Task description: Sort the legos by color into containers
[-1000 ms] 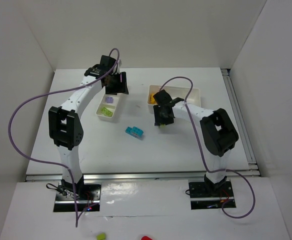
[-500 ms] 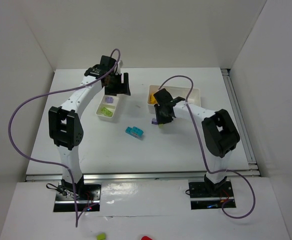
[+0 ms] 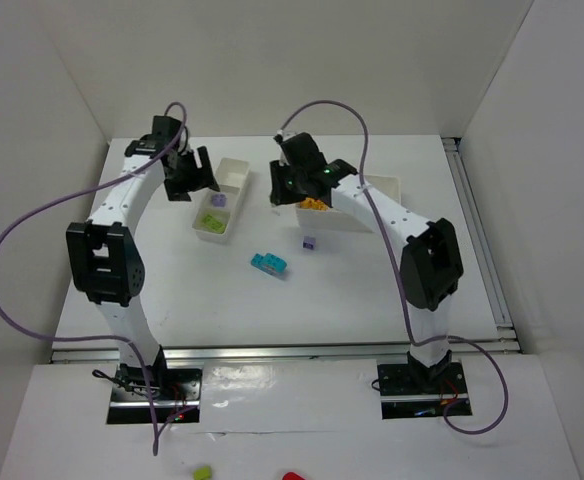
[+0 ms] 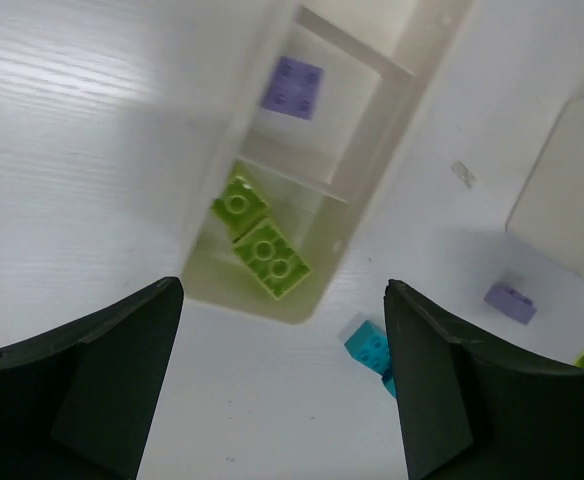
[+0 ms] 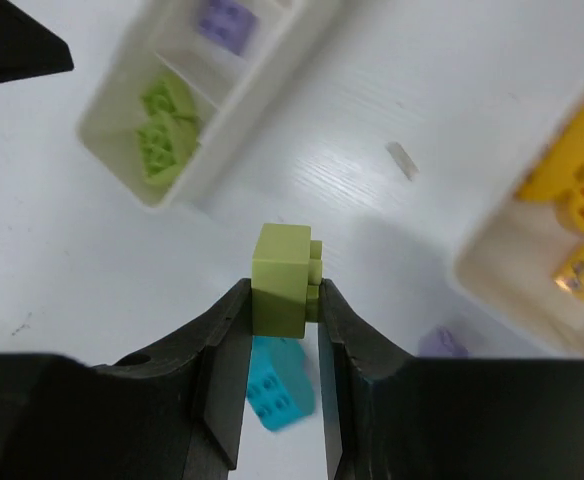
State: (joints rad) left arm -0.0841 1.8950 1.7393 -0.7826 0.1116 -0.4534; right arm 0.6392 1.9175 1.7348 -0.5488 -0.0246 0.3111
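We judged the right gripper (image 5: 283, 296), pinching a pale green plastic brick (image 5: 280, 268), should release low inside the white compartmented plastic tray (image 5: 118, 166), at its green-stocked end

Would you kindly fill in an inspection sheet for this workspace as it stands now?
Surface: white table, matte.
Job's things: left tray holds a purple brick and green bricks; right tray holds yellow and orange bricks; cyan brick and loose purple brick lie on the table.
Clutter: small pale scrap between the trays.
End effectors: left end effector open, empty; right end effector shut on green brick.
Cables: purple cables loop off both arms.
Surroundings: white walls; green object and red object lie in front of the bases.
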